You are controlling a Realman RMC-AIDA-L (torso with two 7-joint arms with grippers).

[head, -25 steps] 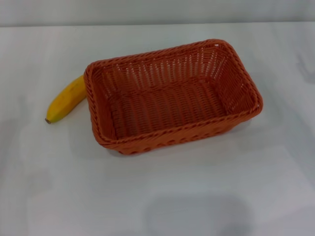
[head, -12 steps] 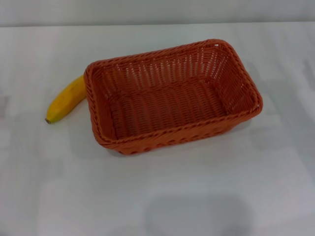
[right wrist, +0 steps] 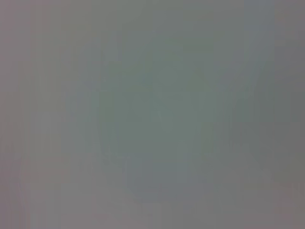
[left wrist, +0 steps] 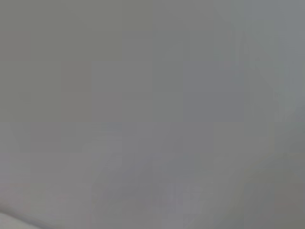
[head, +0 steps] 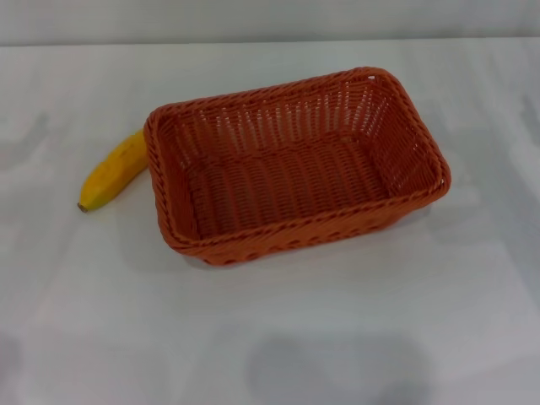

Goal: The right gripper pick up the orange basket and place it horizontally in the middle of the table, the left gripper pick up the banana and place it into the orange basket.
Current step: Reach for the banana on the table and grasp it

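Note:
The orange basket [head: 295, 164] rests empty on the white table [head: 354, 321], near the middle, with its long side running left to right and slightly skewed. A yellow banana [head: 114, 171] lies on the table just left of the basket, its far end against the basket's left rim and its stem end pointing toward the near left. Neither gripper shows in the head view. Both wrist views are filled with a plain grey surface and show no fingers and no task object.
A soft shadow [head: 337, 367] falls on the table in front of the basket. The table's far edge [head: 270, 42] meets a grey wall at the back.
The basket and banana have not moved. Faint shadows on the table's left and near edges have shifted slightly.

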